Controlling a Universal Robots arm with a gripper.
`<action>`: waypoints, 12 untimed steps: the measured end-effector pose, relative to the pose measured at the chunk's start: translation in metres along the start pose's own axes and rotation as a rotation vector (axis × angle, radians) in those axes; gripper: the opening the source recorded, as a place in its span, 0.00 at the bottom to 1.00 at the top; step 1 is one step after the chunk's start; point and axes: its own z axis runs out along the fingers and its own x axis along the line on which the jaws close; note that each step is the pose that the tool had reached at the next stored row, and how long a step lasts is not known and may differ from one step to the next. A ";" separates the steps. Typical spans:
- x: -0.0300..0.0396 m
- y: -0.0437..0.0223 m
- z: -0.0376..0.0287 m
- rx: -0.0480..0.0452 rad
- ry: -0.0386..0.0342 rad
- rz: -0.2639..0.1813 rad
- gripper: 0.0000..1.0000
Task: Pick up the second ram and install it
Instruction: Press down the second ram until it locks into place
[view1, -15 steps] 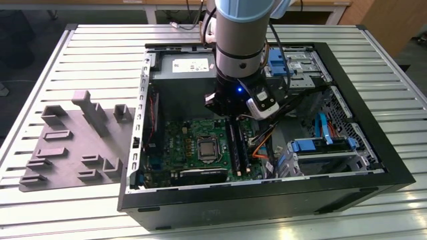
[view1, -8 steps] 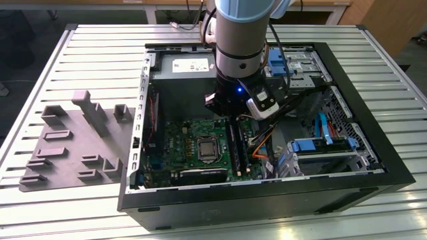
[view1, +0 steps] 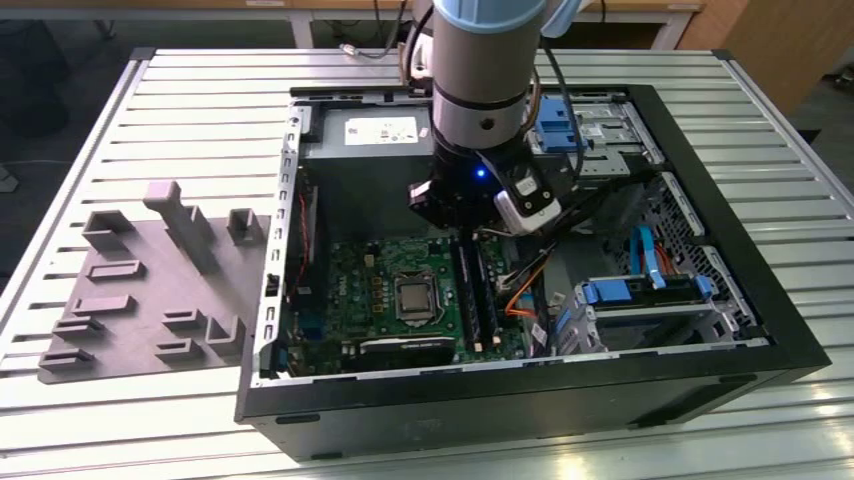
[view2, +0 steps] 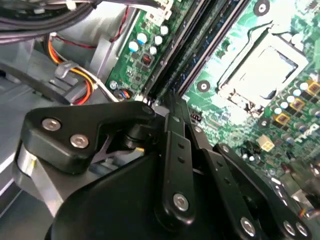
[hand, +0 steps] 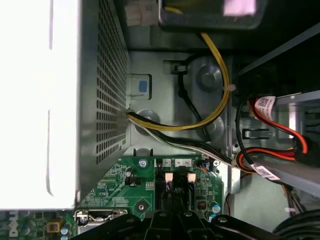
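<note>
Two long dark memory sticks stand side by side in the motherboard's slots. The second ram (view1: 467, 285) (view2: 197, 47) is one of them, and I cannot tell which. My gripper (view1: 461, 232) (view2: 171, 100) (hand: 172, 202) reaches down inside the open computer case (view1: 747, 290). It is shut, and its tips sit right at the end of the sticks nearest the power supply. Nothing shows between the fingers (view2: 176, 145). In the first wrist view, two white slot latches (hand: 168, 177) lie just past the tips.
A grey plastic tray (view1: 147, 290) with raised blocks lies on the slatted table at the exterior view's left. The processor socket (view1: 416, 298) (view2: 260, 70) sits beside the slots. Orange and yellow cables (view1: 527, 290) (hand: 220, 90) and blue drive brackets (view1: 627, 295) crowd the case's other side.
</note>
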 end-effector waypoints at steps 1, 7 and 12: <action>-0.0001 0.0000 -0.0020 0.0002 0.0001 0.000 0.11; -0.0004 0.0002 -0.0072 0.0001 0.0000 0.000 0.11; -0.0004 -0.0003 -0.0076 0.0008 0.0003 0.000 0.11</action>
